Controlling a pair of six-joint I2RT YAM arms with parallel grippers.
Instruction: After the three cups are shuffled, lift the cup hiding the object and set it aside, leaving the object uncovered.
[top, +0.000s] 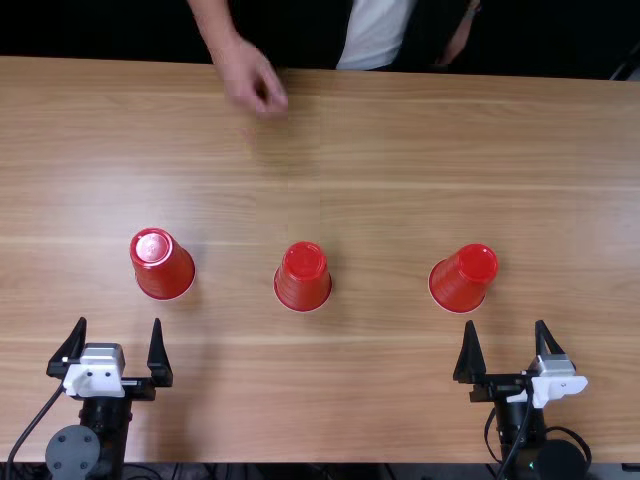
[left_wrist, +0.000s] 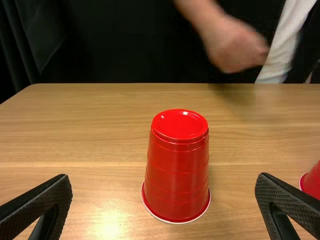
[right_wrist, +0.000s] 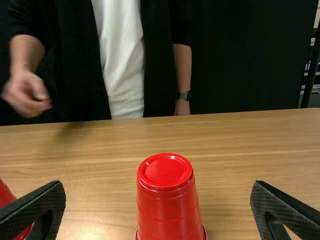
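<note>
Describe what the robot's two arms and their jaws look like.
The left arm and right arm are black, each with a white block at the wrist. Each ends in two flat black jaws tapering to points; the wrist views show a diamond-textured surface on them. Thin black cables loop beside each arm, and a round black housing sits lower down.

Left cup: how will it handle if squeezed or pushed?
Left cup looks like thin ribbed plastic, so probably light and apt to dent under a hard squeeze. Upside down on its wide rim, it likely slides rather than tips.
</note>
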